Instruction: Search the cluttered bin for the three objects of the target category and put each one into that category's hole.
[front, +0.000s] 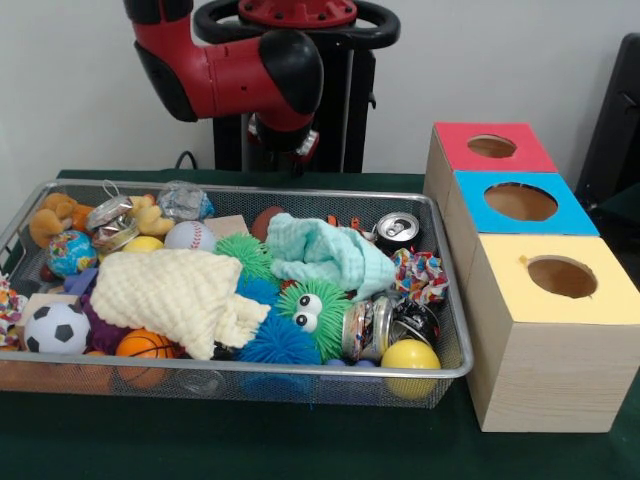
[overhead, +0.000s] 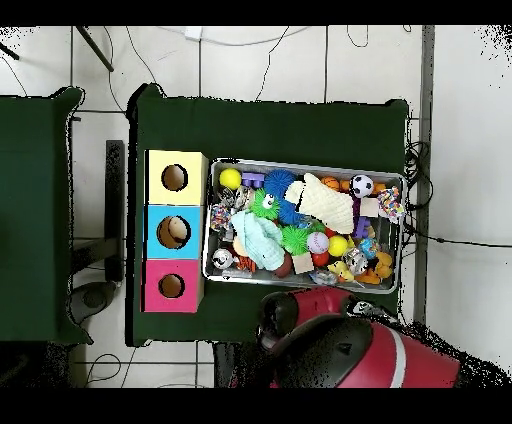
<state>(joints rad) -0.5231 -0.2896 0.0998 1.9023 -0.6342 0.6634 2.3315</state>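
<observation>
Cluttered bin (front: 240, 372) sits on the green table (front: 250, 445), just beside three wooden boxes with coloured tops, and you should note that it appears fully loaded: nothing is visibly lifted out, and the round holes in the red box (front: 492, 147), blue box (front: 520, 202) and yellow box (front: 562, 277) show only wooden interiors, so whether anything lies inside cannot be told. In my judgement all three placements remain to be done. The arm (front: 230, 70) is drawn back near the pedestal, clear of the bin; its end effector is not discernible in either view, so you cannot tell whether it is wide or narrow. Contents are mixed: a cream waffle-textured cloth (front: 185, 295), a mint cloth (front: 325, 255), spiky rubber puff balls in blue and green (front: 300, 320), a smooth yellow ball (front: 410, 356), a soccer ball (front: 56, 327), a small basketball (front: 145, 345), a baseball (front: 190, 236), a metal can (front: 398, 230) and plush toys (front: 55, 215). The bin itself is fine silver wire mesh with a rounded rim.
</observation>
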